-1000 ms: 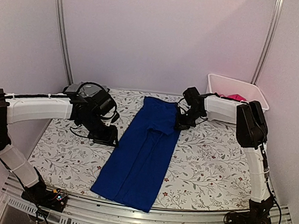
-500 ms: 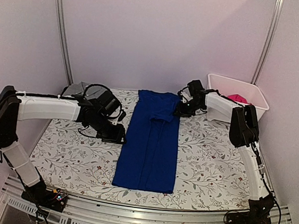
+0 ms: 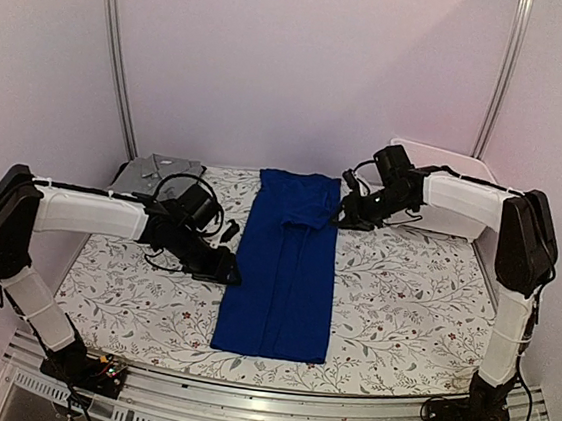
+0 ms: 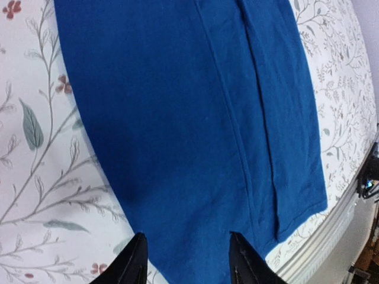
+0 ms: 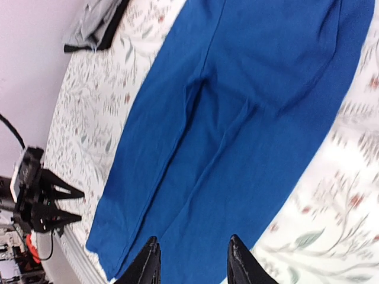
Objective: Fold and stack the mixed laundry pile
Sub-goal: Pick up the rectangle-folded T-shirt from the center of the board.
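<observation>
1. The blue garment (image 3: 283, 271) lies flat in the middle of the bench (image 3: 402, 304). It is laid out as one long narrow strip, and its long axis runs from the near edge toward the far edge.
2. The left jaws are low at the left long edge of the strip, about halfway along it. In the left wrist view the two fingers stand apart. The edge of the blue cloth lies just below the gap between them, and nothing is clamped.
3. The right jaws are at the right long edge, close to the far end of the strip. In the right wrist view they are also apart, above the blue cloth, and they hold nothing.
4. I judge that the coming fold goes across the long axis, one end brought over the other. For this the left jaws are nearer to the near end and the right jaws are nearer to the far end. Neither is at a corner yet, so each must first go along its own edge.
5. The grey shirt (image 3: 149, 172) lies in the far left corner, well apart from the strip. The white bin (image 3: 438, 152) stands in the far right corner, partly hidden behind the right arm (image 3: 463, 200); its contents cannot be seen.
6. Nothing lies on the strip or between the jaws and its edges, so the way seems free.
</observation>
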Robot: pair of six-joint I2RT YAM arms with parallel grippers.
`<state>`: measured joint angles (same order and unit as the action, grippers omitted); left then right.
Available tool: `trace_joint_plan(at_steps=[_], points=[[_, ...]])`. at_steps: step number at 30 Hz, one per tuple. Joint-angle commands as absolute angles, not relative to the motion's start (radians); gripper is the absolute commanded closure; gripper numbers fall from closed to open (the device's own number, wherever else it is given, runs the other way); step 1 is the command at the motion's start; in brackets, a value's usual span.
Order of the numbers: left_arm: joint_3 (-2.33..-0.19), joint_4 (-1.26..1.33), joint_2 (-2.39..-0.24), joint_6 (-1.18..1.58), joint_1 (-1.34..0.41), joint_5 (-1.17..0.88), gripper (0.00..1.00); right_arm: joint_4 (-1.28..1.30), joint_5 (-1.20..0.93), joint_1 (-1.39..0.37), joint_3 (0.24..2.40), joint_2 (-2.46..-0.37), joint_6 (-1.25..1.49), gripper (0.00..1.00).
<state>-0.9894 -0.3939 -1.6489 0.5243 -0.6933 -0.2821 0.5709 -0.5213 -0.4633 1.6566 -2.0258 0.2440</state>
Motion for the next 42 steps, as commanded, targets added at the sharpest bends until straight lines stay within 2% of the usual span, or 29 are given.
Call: trace_joint_plan(at_steps=[1, 11, 17, 27, 33, 42], points=[[-0.825, -0.369, -1.479, 0.603, -0.684, -0.381, 0.53, 0.561, -0.609, -0.54, 1.398, -1.863, 0.331, 0.62], [-0.526, -0.299, -1.231, 0.787, -0.739, -0.468, 0.49, 0.434, -0.655, -0.715, 0.927, -1.609, 0.563, 0.57], [-0.465, -0.223, -1.245, 0.839, -0.784, -0.469, 0.49, 0.367, -0.641, -0.778, 0.821, -1.596, 0.676, 0.54], [-0.45, -0.152, -1.339, 0.831, -0.814, -0.495, 0.51, 0.222, -0.645, -0.848, 0.703, -1.647, 0.78, 0.54], [-0.42, -0.108, -1.373, 0.849, -0.823, -0.514, 0.6, 0.186, -0.649, -0.856, 0.706, -1.7, 0.782, 0.57], [-0.407, -0.072, -1.405, 0.857, -0.843, -0.519, 0.69, 0.167, -0.65, -0.885, 0.662, -1.716, 0.798, 0.74]])
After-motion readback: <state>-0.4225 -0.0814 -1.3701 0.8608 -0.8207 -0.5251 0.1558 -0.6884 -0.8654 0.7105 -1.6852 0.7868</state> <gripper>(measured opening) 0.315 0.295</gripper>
